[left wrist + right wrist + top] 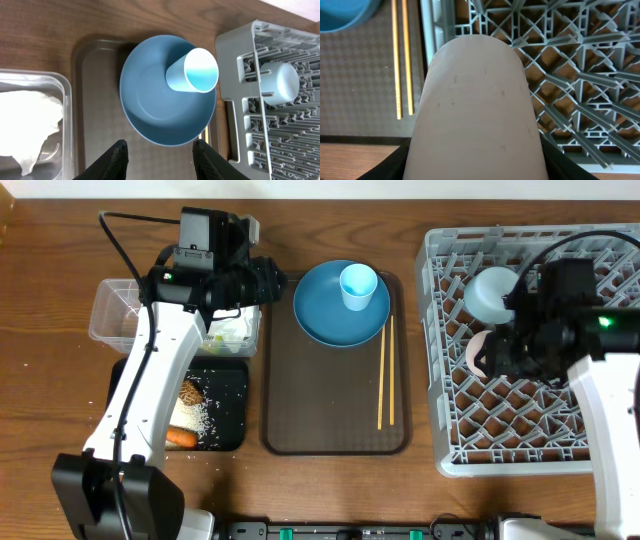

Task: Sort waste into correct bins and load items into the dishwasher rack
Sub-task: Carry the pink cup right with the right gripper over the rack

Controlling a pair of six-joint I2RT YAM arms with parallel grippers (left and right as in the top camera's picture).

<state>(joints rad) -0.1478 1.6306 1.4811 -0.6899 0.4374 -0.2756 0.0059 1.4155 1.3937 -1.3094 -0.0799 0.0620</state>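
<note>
Overhead view of a wooden table with two robot arms.

The left gripper (pixel 159 146) hovers over the right end of the clear tub (pixel 112 308). Its claw is partly open, fingers apart with nothing between them. White paper (pixel 30 120) lies crumpled in the tub.

Below the tub sits the black tray (pixel 230 390). It holds scattered rice (pixel 195 418), a brown lump (pixel 190 393) and a carrot piece (pixel 181 437).

In the middle is a brown tray (pixel 330 400). A dark-blue plate (pixel 320 310) rests at its far end, with a blue cup (pixel 358 287) standing upright on the plate, mouth up. Two chopsticks (pixel 385 375) lie side by side along the tray's right edge, just beside the plate.

The grey rack (pixel 437 410) fills the right side. A light-blue bowl (pixel 488 292) sits upside down near its far left corner.

The right gripper (pixel 475 167) is closed around a pink cup (pixel 477 100), one finger on each side. The cup is over the rack's left part, just in front of the bowl. Whether it touches the rack floor cannot be told.
</note>
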